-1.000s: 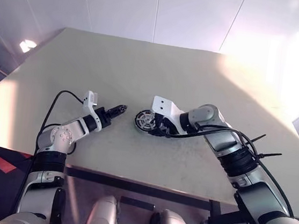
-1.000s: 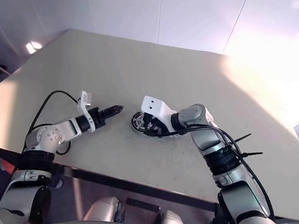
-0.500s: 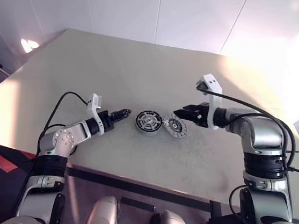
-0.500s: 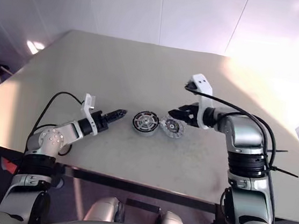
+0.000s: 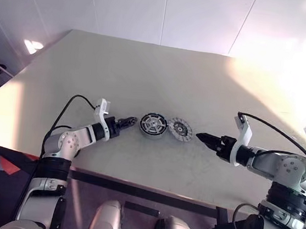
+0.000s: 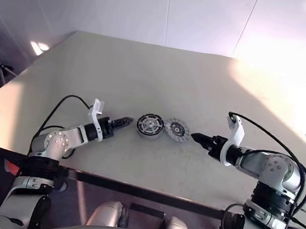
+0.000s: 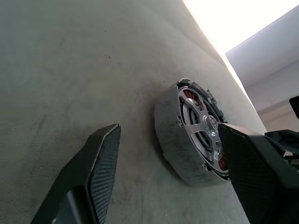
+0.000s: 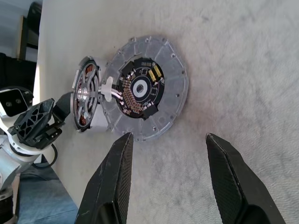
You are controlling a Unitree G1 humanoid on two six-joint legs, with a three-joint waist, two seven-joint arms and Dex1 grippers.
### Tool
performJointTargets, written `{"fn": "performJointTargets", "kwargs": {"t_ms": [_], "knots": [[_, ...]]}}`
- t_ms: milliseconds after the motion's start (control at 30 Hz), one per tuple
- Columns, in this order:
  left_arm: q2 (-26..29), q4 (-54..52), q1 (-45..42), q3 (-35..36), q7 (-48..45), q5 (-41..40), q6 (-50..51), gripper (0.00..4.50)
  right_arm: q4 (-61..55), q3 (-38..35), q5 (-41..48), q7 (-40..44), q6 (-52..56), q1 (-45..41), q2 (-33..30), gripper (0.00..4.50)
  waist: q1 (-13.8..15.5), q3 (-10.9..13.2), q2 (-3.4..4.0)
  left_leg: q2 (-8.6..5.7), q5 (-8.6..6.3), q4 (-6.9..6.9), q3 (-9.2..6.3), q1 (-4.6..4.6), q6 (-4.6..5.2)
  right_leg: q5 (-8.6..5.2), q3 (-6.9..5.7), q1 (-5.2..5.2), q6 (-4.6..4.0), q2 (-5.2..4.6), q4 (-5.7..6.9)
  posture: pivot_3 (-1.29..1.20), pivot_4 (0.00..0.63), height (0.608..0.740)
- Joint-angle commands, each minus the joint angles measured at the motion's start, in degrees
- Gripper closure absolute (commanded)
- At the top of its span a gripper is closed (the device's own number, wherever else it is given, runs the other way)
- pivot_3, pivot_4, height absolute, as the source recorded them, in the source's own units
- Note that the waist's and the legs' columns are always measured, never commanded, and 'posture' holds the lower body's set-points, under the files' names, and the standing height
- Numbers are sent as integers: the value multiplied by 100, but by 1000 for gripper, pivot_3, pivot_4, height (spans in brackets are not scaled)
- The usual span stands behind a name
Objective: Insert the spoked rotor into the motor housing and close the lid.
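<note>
The motor housing (image 7: 166,136) lies flat in the middle of the table. The spoked rotor (image 5: 153,125) sits in it, silver spokes over copper windings. The lid (image 5: 180,129), a light grey disc with a small circuit board at its centre, leans against the right side of the housing. My left gripper (image 5: 129,123) is open, just left of the housing, with its fingers pointing at the housing's side wall. My right gripper (image 5: 198,136) is open and empty, a short way right of the lid and pointing at it.
The beige table's front edge (image 5: 150,185) runs close below both arms. Bare tabletop stretches behind the discs to the white wall. A black cable (image 5: 273,128) loops from my right wrist.
My right gripper has pulled away from the discs to the right and rolled over, and the lid it had covered now lies beside the housing. The left gripper has barely moved.
</note>
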Motion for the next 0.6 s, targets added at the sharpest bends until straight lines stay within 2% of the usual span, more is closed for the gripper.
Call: {"fn": "performJointTargets", "kwargs": {"t_ms": [33, 200, 333, 500, 600], "knots": [[109, -120, -91, 37, -71, 6, 22, 972, -22, -172, 1110, -1030, 26, -48, 184, 1772, -10, 0, 1, 0, 1, -3, 0, 1, -2, -1, 0, 0, 2, 0, 0, 0, 0, 740], [151, -136, -134, 98, -76, -26, 43, 972, 223, -272, 1767, -2047, 26, -163, 566, 1772, -14, -1, 2, -3, 7, -20, 0, 6, -14, -2, 0, 0, 3, 0, -6, 0, 0, 740], [174, -134, -137, 111, -84, -17, 32, 972, 401, -462, 1921, -2574, 26, -479, 906, 1772, -36, -1, 2, -4, 11, -29, 0, 4, -20, -2, 0, -4, 4, 0, -8, 0, 0, 740], [208, -149, -127, 119, -85, -15, 39, 972, 582, -670, 1644, -2751, -100, -841, 1122, 1772, -37, -1, 2, -5, 15, -36, 0, -2, -29, -2, 0, -13, 5, 0, -8, 0, 0, 740], [207, -136, -165, 108, -69, -17, 46, 972, 616, -533, 1449, -2676, -509, -947, 1208, 1772, -37, -1, 2, -5, 15, -39, 0, -3, -29, -2, 0, -14, 8, 0, -8, 0, 0, 740]]}}
